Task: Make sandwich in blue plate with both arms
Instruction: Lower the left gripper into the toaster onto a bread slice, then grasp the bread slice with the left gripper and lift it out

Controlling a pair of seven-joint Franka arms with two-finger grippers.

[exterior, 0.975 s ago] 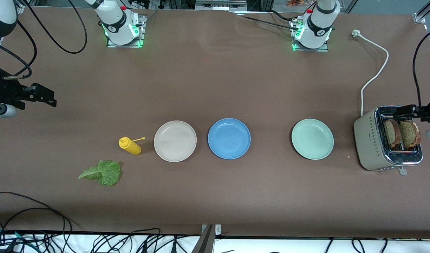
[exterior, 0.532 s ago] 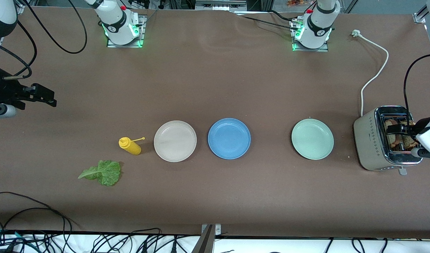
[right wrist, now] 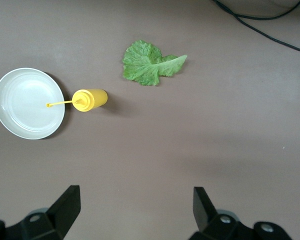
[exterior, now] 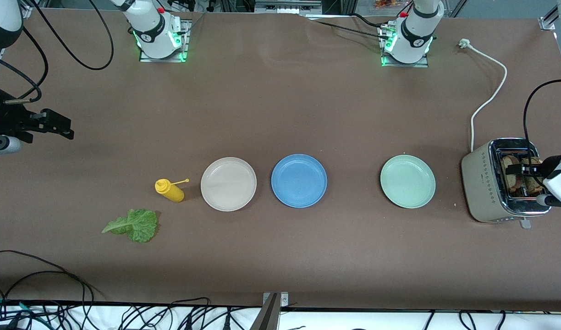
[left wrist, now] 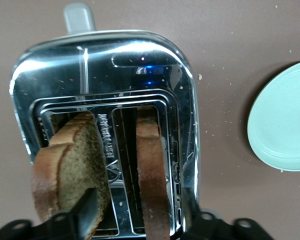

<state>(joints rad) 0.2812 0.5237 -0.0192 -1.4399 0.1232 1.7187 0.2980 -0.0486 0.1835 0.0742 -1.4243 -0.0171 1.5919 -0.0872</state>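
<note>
Brown bread slice [left wrist: 72,170] stands on edge in our chrome toaster [left wrist: 55,65], at six o'clock, between the left gripper [left wrist: 135,220]'s part-open, empty jaws; right gripper [right wrist: 135,210] waits wide open

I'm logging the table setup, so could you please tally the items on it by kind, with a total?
Plates: 3 (cream-white plate, blue plate, mint-green plate)
Bread slices: 2 (in the toaster slots:)
Toaster: 1
Lettuce leaf: 1
Yellow squeeze bottle: 1
Total: 8

front: high, whole table [exterior: 280,114] | left wrist: close over toaster [left wrist: 105,130] | right wrist: higher, looking down
</note>
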